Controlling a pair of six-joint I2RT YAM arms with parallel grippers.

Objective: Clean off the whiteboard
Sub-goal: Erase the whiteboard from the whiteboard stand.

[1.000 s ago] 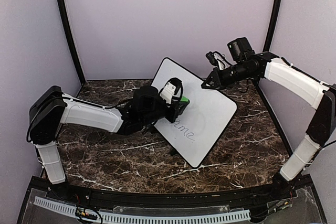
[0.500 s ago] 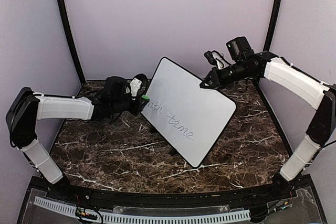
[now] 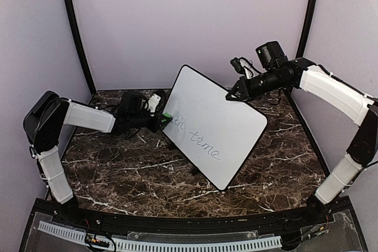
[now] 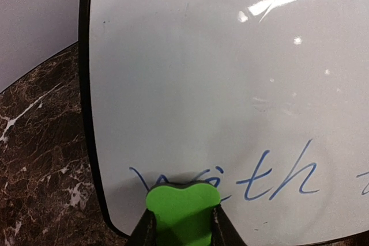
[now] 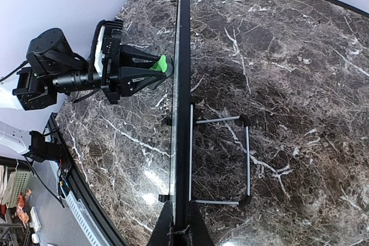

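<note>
Wiping is the step in hand. From above, the whiteboard (image 3: 218, 128) stands tilted on the marble table (image 3: 118, 175). The left gripper (image 3: 163, 120) is clamped on a green eraser (image 3: 168, 116) at its left edge, and the right gripper (image 3: 231, 94) pinches its upper edge. Left wrist: the eraser touches the "w" of "with". Right wrist: jaws closed on the rim. Next, I judge, comes an evenly pressed sweep rightward across the words.

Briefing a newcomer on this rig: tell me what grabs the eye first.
A tilted whiteboard stands mid-table, with blue handwriting across its lower part. The left gripper holds a green eraser against the first letter at the board's left edge; the right gripper pinches its upper right edge.
</note>
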